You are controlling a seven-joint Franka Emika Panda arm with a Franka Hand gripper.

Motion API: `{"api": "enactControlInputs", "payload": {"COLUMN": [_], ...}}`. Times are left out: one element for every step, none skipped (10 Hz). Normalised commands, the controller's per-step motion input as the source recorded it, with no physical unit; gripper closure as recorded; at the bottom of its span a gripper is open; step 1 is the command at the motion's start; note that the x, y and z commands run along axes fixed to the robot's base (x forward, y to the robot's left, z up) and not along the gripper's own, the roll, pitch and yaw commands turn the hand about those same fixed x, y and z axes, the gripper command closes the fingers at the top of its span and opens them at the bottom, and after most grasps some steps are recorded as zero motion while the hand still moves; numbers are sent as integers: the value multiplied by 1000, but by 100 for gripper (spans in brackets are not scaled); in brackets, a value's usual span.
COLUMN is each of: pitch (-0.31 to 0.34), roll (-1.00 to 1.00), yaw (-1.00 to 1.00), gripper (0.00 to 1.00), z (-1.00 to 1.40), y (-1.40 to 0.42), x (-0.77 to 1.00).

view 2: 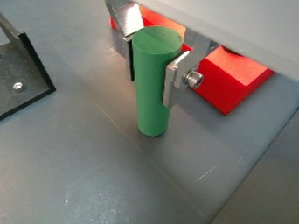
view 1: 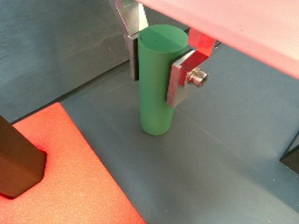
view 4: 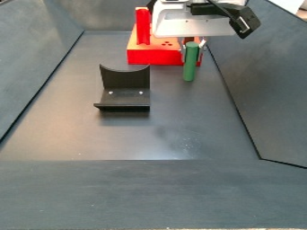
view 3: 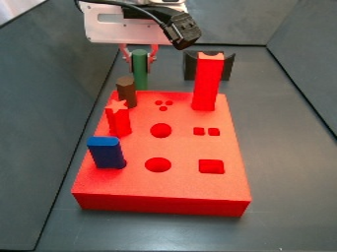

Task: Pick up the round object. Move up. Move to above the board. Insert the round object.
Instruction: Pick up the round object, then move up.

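The round object, a tall green peg [view 1: 156,109], stands upright with its foot on the grey floor; it also shows in the other wrist view [view 2: 152,112]. My gripper [view 1: 158,79] is around its upper part, with both silver fingers pressed against its sides. In a side view the gripper [view 3: 140,59] and the peg [view 3: 140,71] are just behind the far edge of the red board [view 3: 178,182]. In the other side view the peg [view 4: 189,65] stands beside the board [view 4: 146,56], under the gripper [view 4: 191,47].
On the board stand a tall red pillar [view 3: 206,81], a short dark brown hexagonal prism, a red star-shaped piece [view 3: 117,120] and a blue block [view 3: 105,153]. The fixture [view 4: 122,87] stands on the floor near the peg. Dark walls enclose the floor.
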Motion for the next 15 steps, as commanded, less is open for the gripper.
{"api": "enactControlInputs", "payload": {"pitch": [0, 0, 0, 0, 0, 0, 0, 0, 0, 0, 11, 44, 57, 58, 53], "roll": [0, 0, 0, 0, 0, 0, 0, 0, 0, 0, 6, 7, 4, 1, -2], "yaw": [0, 0, 0, 0, 0, 0, 0, 0, 0, 0, -50, -50, -43, -35, -29], "gripper": [100, 100, 100, 100, 100, 100, 100, 100, 100, 100, 100, 100, 100, 100, 100], "z": [0, 0, 0, 0, 0, 0, 0, 0, 0, 833, 815, 717, 546, 388, 222], "y": [0, 0, 0, 0, 0, 0, 0, 0, 0, 0, -8, -9, -5, -2, -2], "x": [0, 0, 0, 0, 0, 0, 0, 0, 0, 0, -13, -36, -20, -15, -12]}}
